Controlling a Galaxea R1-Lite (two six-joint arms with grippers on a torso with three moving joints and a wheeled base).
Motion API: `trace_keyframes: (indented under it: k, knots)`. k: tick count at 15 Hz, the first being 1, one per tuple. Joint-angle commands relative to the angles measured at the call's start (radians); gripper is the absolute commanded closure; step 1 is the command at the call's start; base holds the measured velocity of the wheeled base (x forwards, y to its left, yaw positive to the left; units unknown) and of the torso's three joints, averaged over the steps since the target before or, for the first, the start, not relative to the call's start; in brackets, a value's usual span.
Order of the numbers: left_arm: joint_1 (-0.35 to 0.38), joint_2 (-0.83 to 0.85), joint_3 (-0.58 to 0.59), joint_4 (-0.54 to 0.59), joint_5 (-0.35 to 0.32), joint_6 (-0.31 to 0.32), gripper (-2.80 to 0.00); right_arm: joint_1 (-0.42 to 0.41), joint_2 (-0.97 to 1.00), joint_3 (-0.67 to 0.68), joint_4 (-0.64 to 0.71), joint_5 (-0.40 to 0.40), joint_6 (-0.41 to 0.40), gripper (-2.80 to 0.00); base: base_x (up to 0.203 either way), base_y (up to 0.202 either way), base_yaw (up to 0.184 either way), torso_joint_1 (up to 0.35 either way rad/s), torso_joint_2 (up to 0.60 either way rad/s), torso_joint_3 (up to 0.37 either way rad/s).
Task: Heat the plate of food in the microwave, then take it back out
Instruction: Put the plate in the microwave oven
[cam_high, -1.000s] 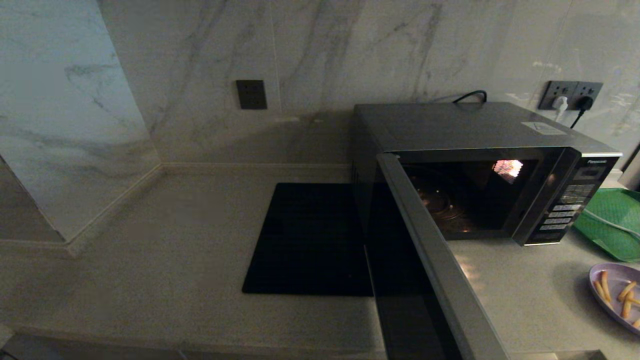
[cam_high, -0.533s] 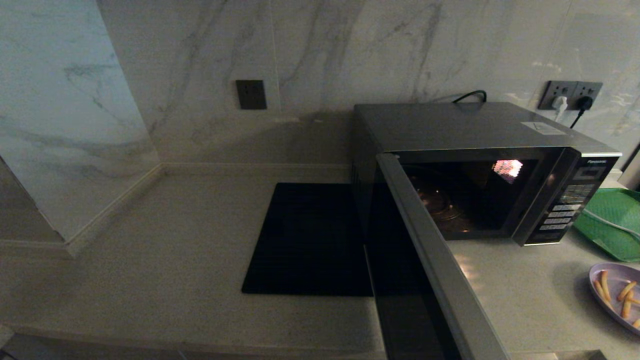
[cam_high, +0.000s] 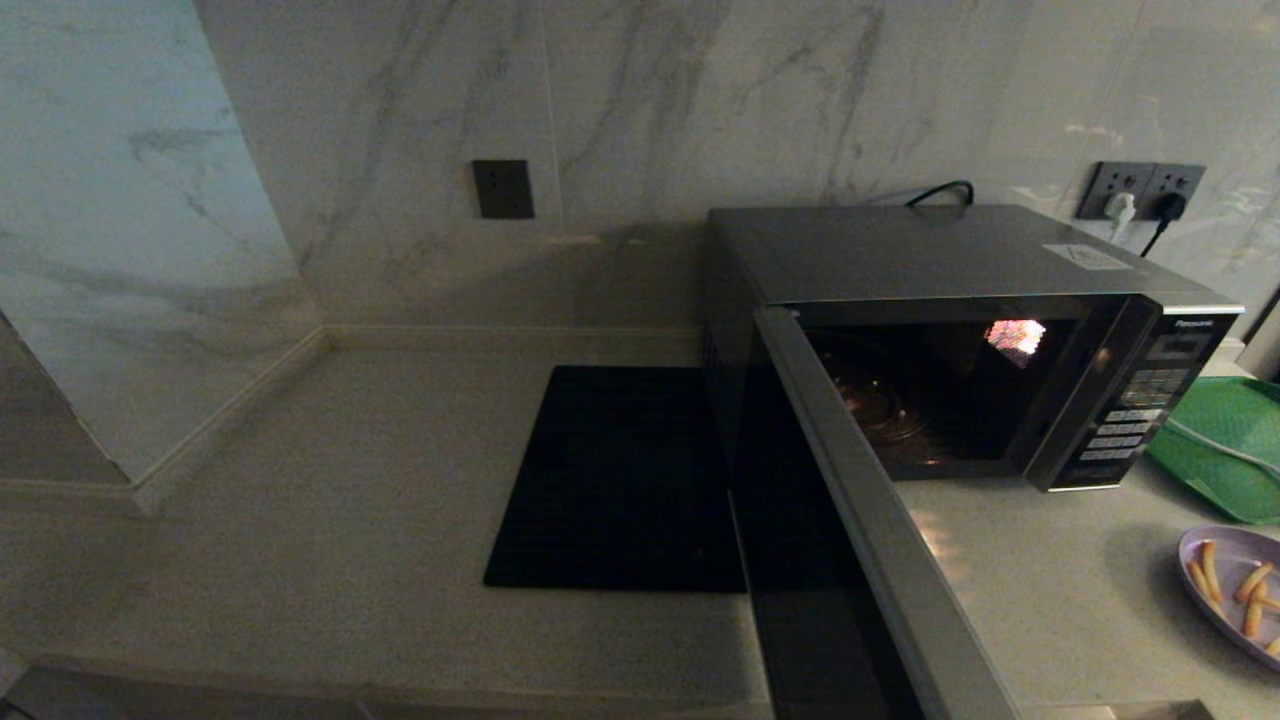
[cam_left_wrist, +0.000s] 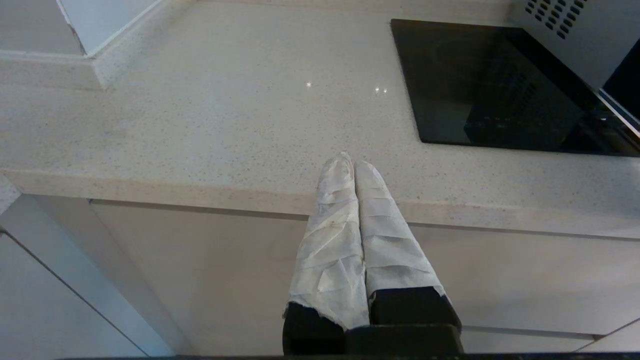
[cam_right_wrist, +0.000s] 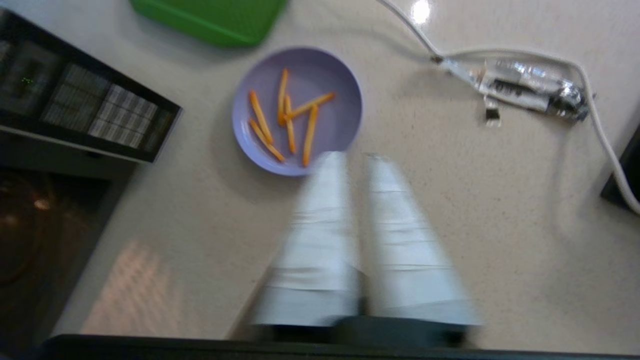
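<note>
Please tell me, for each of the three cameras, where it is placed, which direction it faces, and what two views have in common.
Head view: from the robot's head, forward and down at the counter, the open microwave; no arm shows.
Left wrist view: behind the left gripper, fingers shut, at the counter's front edge, facing the black mat.
Right wrist view: above the counter, looking down past the slightly parted right gripper at the plate of food.
Shared: head and right wrist views both show plate and green tray.
</note>
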Motion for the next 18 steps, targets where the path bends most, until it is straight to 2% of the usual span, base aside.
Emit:
trace_keyframes:
  k: [1,6,10,13,15,18]
  knots:
    - [0.000,0.000,0.000,0.000,0.000,-0.001,0.00,0.000,0.128,-0.011,0.001,0.001,-0.001,-2.80,0.000,0.000,0.000,0.000,0.00,0.000]
    - [0.000,0.000,0.000,0.000,0.000,-0.001,0.00,0.036,0.494,-0.163,-0.008,0.003,0.025,-2.80,0.000,0.000,0.000,0.000,0.00,0.000]
    - [0.000,0.000,0.000,0.000,0.000,-0.001,0.00,0.098,0.648,-0.241,-0.009,-0.001,0.068,-2.80,0.000,0.000,0.000,0.000,0.00,0.000]
    - [0.000,0.000,0.000,0.000,0.000,-0.001,0.00,0.124,0.732,-0.189,-0.025,-0.046,0.086,-2.80,0.000,0.000,0.000,0.000,0.00,0.000]
    - [0.000,0.000,0.000,0.000,0.000,-0.001,0.00,0.126,0.760,-0.130,-0.107,-0.061,0.098,-2.80,0.000,0.000,0.000,0.000,0.00,0.000]
    - [0.000,0.000,0.000,0.000,0.000,-0.001,0.00,0.127,0.769,-0.052,-0.179,-0.159,0.113,-2.80,0.000,0.000,0.000,0.000,0.00,0.000]
